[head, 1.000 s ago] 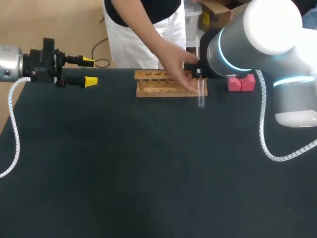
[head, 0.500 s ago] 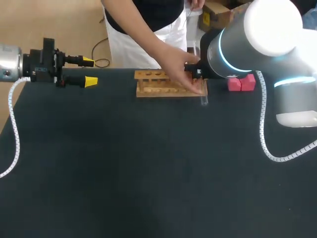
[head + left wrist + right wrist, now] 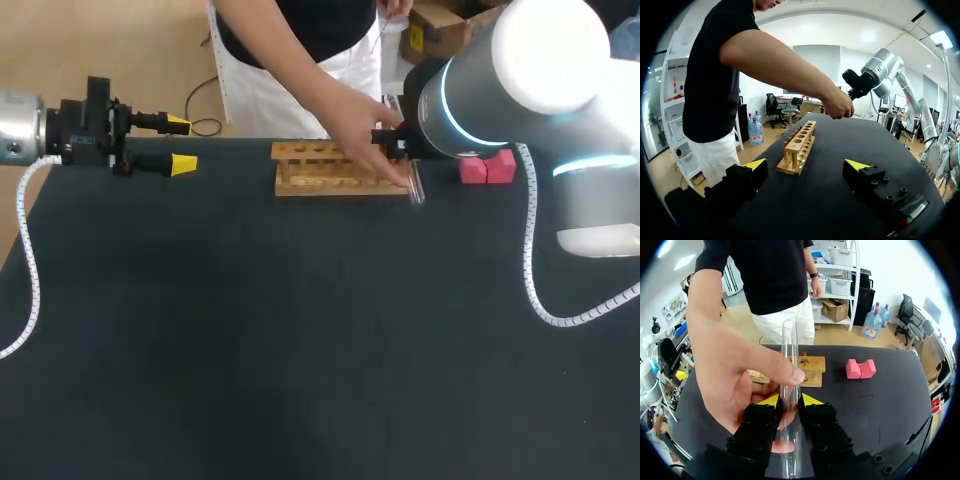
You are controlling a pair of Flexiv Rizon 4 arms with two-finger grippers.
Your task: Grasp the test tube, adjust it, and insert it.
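The test tube [image 3: 789, 340] is gripped between the yellow tips of the right gripper [image 3: 789, 401], which are closed on the glass from both sides, and it is pointed straight out ahead of them. It is also clasped by a person's hand [image 3: 735, 380], thumb laid across it just beyond the tips. The wooden rack [image 3: 812, 371] is seen further ahead. The left gripper [image 3: 807, 166] is held wide open, with nothing between its fingers

Rack [image 3: 800, 146] ahead — person [image 3: 780, 65] touching the test tube.
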